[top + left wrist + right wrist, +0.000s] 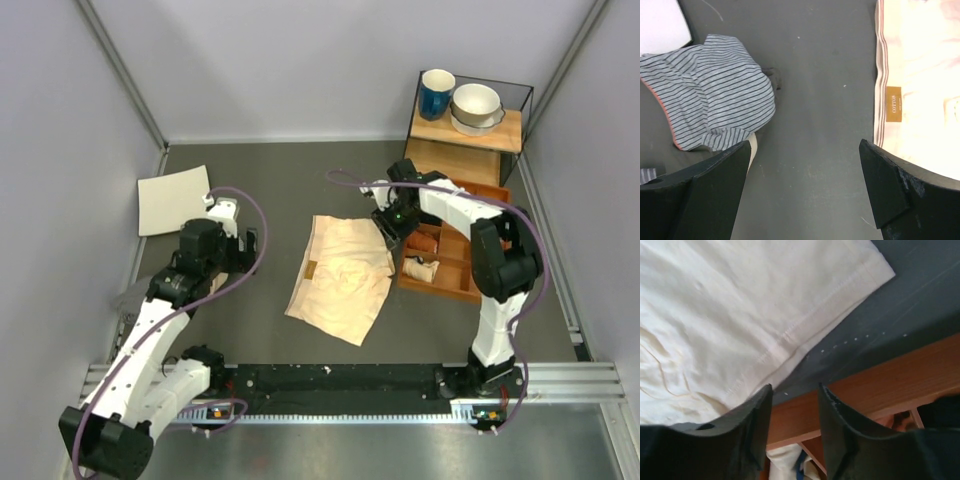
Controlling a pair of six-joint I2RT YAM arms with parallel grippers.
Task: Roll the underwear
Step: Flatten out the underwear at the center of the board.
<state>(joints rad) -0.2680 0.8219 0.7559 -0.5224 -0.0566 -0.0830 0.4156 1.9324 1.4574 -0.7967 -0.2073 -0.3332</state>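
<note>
My left arm is bent, left claw (802, 187) wide and holding nothing, above bare desk (270, 180) between a striped cloth (715, 90) and the underwear (340, 275). Underwear lies flat mid-desk. My right arm is folded back, right claw (795, 415) narrow and holding nothing, over its right edge by the tray (900, 375). Grey walls.

In the left wrist view the underwear (920, 75) runs off the top and right edges, and the print on its brown label (893, 104) reads "COTTON". Left of the underwear, the striped cloth (715, 90) is cut by the left edge and hides most of 1 small dark thing (774, 79). In the right wrist view the underwear passes the top and left edges; right of it, the wooden tray (890, 375) runs off the frame, its contents blurred.
</note>
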